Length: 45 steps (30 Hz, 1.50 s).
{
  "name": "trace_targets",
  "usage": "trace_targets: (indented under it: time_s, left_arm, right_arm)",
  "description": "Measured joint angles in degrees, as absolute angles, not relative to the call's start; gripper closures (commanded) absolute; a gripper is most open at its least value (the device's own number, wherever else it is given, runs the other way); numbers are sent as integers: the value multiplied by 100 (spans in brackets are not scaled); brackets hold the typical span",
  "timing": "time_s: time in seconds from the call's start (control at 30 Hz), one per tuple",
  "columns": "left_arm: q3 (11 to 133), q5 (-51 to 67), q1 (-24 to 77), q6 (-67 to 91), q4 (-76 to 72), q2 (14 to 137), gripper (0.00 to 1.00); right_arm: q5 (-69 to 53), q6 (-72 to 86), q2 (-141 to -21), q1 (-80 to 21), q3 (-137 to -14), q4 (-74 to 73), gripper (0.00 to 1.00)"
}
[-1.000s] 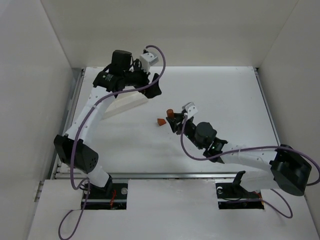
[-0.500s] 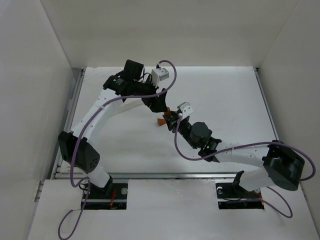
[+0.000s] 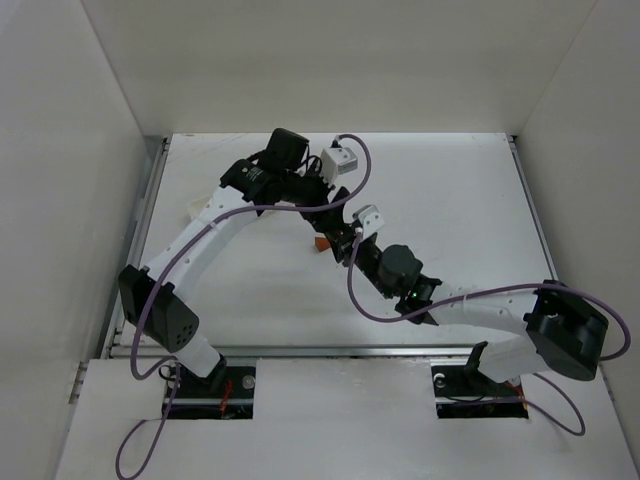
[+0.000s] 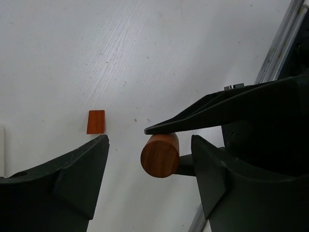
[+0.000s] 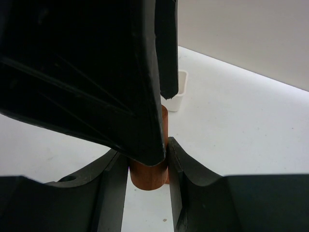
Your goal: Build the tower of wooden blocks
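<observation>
My right gripper [image 5: 147,164] is shut on an orange-brown wooden cylinder block [image 5: 149,176] and holds it above the table. My left gripper [image 4: 149,145] is open, with one finger on each side of that cylinder [image 4: 160,155], close to it but apart. A small orange-brown wedge block [image 4: 95,122] lies on the table a little to the left; it also shows in the top view [image 3: 321,243]. In the top view the two grippers meet mid-table, left [image 3: 325,215] and right [image 3: 343,240]. No stacked tower shows.
The end of the long white tray [image 5: 175,92] stands behind the cylinder; in the top view the left arm covers most of it. A metal rail [image 4: 282,38] runs along the table edge. White walls enclose the table on three sides.
My left arm has swung right from over the tray to the right gripper, and its open fingers now straddle the held cylinder. The right gripper shifted slightly left.
</observation>
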<state>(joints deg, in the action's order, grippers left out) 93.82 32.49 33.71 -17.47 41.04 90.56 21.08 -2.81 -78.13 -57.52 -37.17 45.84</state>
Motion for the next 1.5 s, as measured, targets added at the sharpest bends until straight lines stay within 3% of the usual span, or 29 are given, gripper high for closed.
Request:
trace_targets:
  time_s: [0.17, 0.43, 0.73, 1.0, 1.1, 1.17, 1.27, 1.33, 1.5]
  left_arm:
    - [9349, 2989, 3420, -1730, 4091, 9054, 38]
    - [9349, 2965, 3454, -1658, 4097, 9032, 54]
    - [9349, 3173, 3479, -1621, 4152, 9030, 98]
    - [9391, 3168, 3476, -1643, 4257, 9030, 100]
    - [9391, 3120, 3476, -1662, 4276, 9030, 100]
    - [9391, 3068, 3470, -1664, 4292, 9030, 100]
    - [9391, 3028, 3461, -1658, 4305, 9032, 100]
    - [9391, 3002, 3450, -1658, 4300, 9032, 100]
    - [9391, 2792, 3450, -1634, 4294, 9032, 100]
  right_arm:
    - [2169, -281, -7813, -5752, -3717, 4584, 100]
    - [2211, -298, -7813, -5752, -3717, 4584, 100]
    - [2215, -325, -7813, -5752, -3717, 4571, 100]
    - [2231, -320, -7815, -5752, -3726, 4569, 100]
    - [2281, -303, -7887, -5778, -3778, 4565, 88]
    - [2316, -274, -7959, -5780, -3833, 4563, 73]
    - [2327, -228, -8007, -5780, -3870, 4563, 68]
    - [2340, -198, -8007, -5780, -3872, 4558, 59]
    - [2383, -117, -8009, -5780, -3881, 4543, 20]
